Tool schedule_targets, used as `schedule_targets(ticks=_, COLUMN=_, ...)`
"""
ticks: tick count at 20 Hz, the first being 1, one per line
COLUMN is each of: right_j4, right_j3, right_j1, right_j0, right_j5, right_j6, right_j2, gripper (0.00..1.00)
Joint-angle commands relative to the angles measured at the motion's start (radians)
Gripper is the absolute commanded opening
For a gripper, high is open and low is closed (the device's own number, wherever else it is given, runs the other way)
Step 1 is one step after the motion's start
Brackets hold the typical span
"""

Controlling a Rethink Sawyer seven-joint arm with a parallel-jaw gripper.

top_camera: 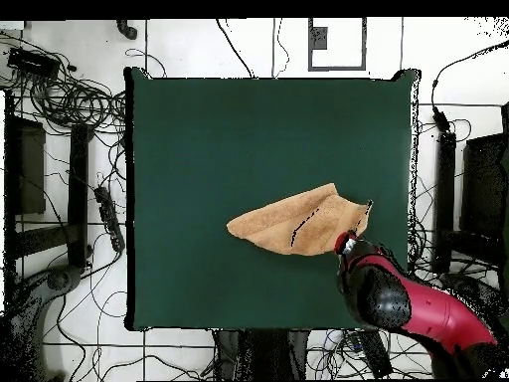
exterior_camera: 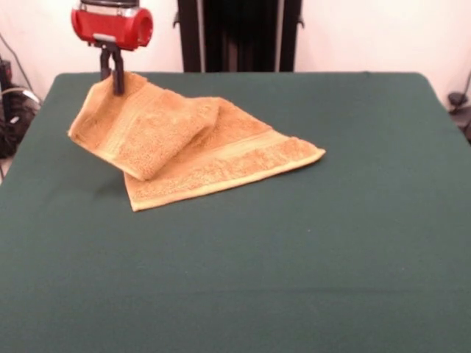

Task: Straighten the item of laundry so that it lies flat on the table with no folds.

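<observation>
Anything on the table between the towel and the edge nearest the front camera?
No. In the front view the table is bare green felt from the towel down to that edge. The hand is at the towel's far corner, away from that stretch.

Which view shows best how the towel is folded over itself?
The front view: the towel shows one lifted flap lying over the flat part. The overhead view shows the towel only as a flat tan shape with a dark crease line.
</observation>
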Motion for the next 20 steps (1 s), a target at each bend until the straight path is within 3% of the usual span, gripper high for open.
schedule_targets(ticks=1, right_j4=-0.019, right_j3=0.124, right_j1=-0.026, right_j0=0.075, right_j5=-0.015, right_j6=0.092, right_j2=0.118, gripper=0.00)
schedule_targets(ticks=5, right_j4=0.045, right_j3=0.194, right_j1=-0.200, right_j0=0.093, right_j5=0.117, right_j6=0.082, right_j2=0.099, gripper=0.00)
schedule_targets(ticks=7, right_j4=0.100, right_j3=0.238, right_j1=-0.335, right_j0=0.121, right_j5=0.196, right_j6=0.079, right_j2=0.065, gripper=0.00)
schedule_targets(ticks=8, right_j4=0.162, right_j3=0.278, right_j1=-0.385, right_j0=0.071, right_j5=0.269, right_j6=0.032, right_j2=0.129, gripper=0.00)
schedule_targets(ticks=9, right_j4=0.212, right_j3=0.298, right_j1=-0.438, right_j0=0.069, right_j5=0.341, right_j6=-0.004, right_j2=0.133, gripper=0.00)
schedule_targets(ticks=11, right_j4=0.249, right_j3=0.322, right_j1=-0.564, right_j0=0.108, right_j5=0.359, right_j6=-0.035, right_j2=0.080, gripper=0.00)
schedule_targets(ticks=12, right_j4=0.290, right_j3=0.330, right_j1=-0.603, right_j0=0.115, right_j5=0.429, right_j6=-0.066, right_j2=0.067, gripper=0.00)
schedule_targets(ticks=13, right_j4=0.297, right_j3=0.317, right_j1=-0.635, right_j0=0.145, right_j5=0.492, right_j6=-0.071, right_j2=0.029, gripper=0.00)
schedule_targets(ticks=15, right_j4=0.386, right_j3=0.368, right_j1=-0.662, right_j0=0.085, right_j5=0.484, right_j6=-0.148, right_j2=0.103, gripper=0.00)
schedule_targets(ticks=17, right_j4=0.329, right_j3=0.333, right_j1=-0.693, right_j0=0.144, right_j5=0.466, right_j6=-0.113, right_j2=0.036, gripper=0.00)
schedule_targets(ticks=18, right_j4=0.368, right_j3=0.353, right_j1=-0.712, right_j0=0.135, right_j5=0.452, right_j6=-0.131, right_j2=0.047, gripper=0.00)
schedule_targets(ticks=20, right_j4=0.375, right_j3=0.338, right_j1=-0.743, right_j0=0.162, right_j5=0.559, right_j6=-0.120, right_j2=0.009, gripper=0.00)
